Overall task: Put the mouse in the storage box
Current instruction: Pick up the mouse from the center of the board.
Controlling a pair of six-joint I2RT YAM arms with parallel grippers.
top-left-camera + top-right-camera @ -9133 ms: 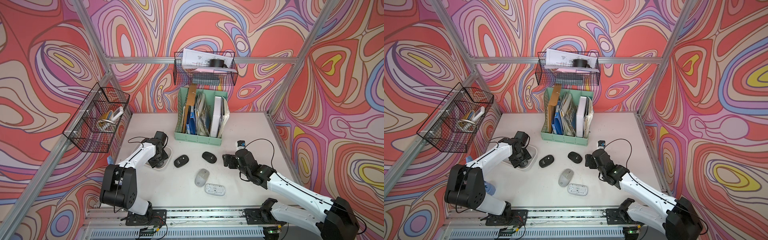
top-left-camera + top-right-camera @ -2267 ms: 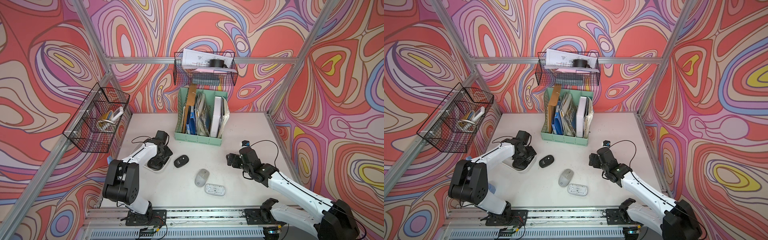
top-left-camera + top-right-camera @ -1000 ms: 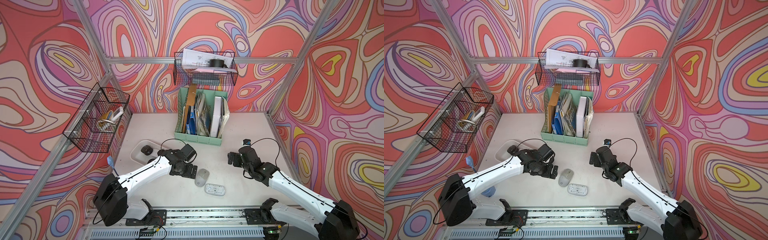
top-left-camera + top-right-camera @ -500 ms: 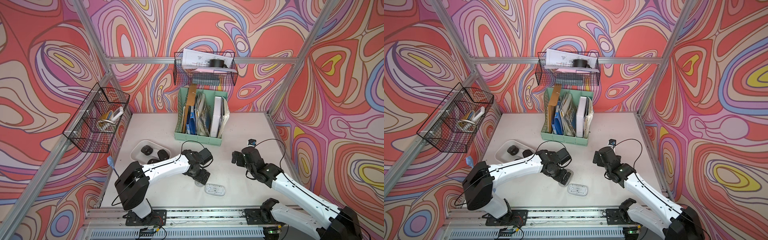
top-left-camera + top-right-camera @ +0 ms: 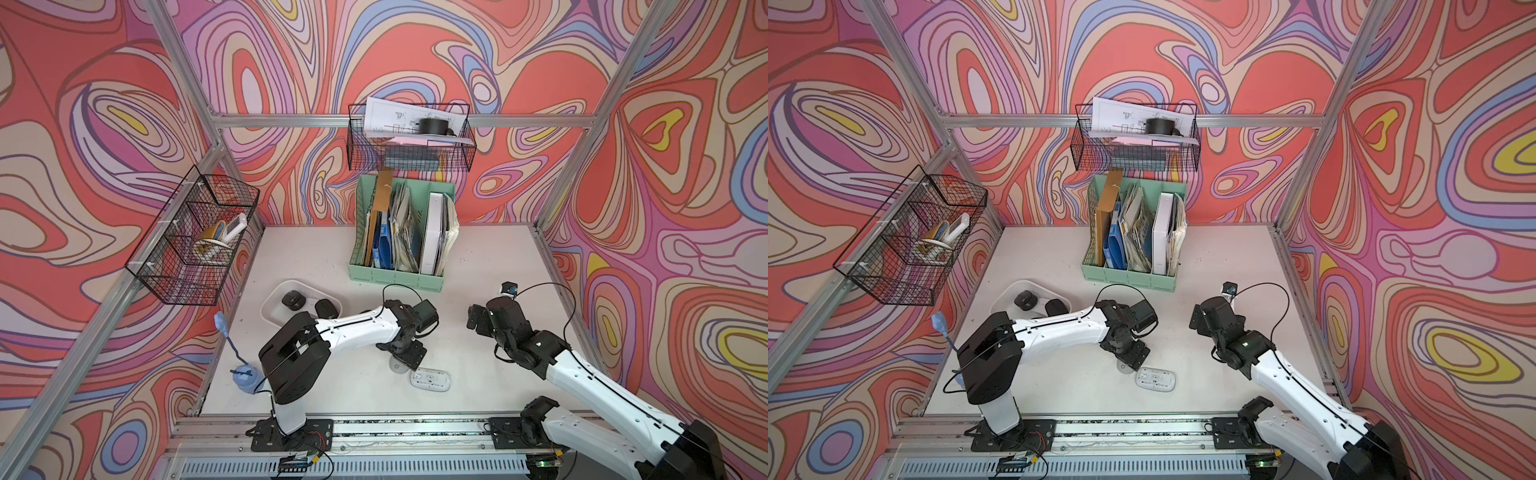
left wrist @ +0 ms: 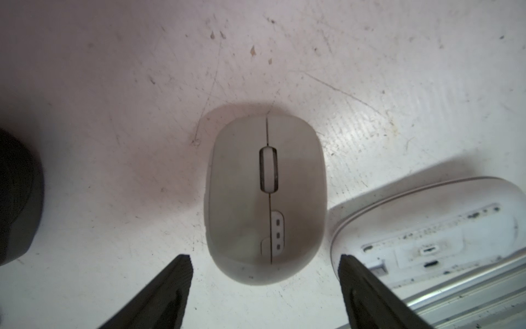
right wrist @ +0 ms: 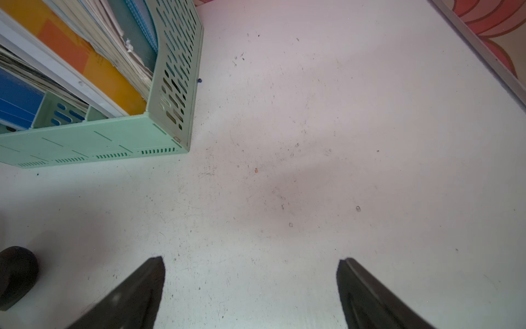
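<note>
Left wrist view alone showed one grey mouse (image 6: 264,199) whole on the table (image 6: 113,114), between the spread left fingers (image 6: 170,287) and touching neither. One overturned white mouse (image 6: 427,228) lay beside it. In a top view, two black mice (image 5: 292,299) lay in the storage box (image 5: 274,300). The right fingers (image 7: 136,290) gaped, empty.
</note>
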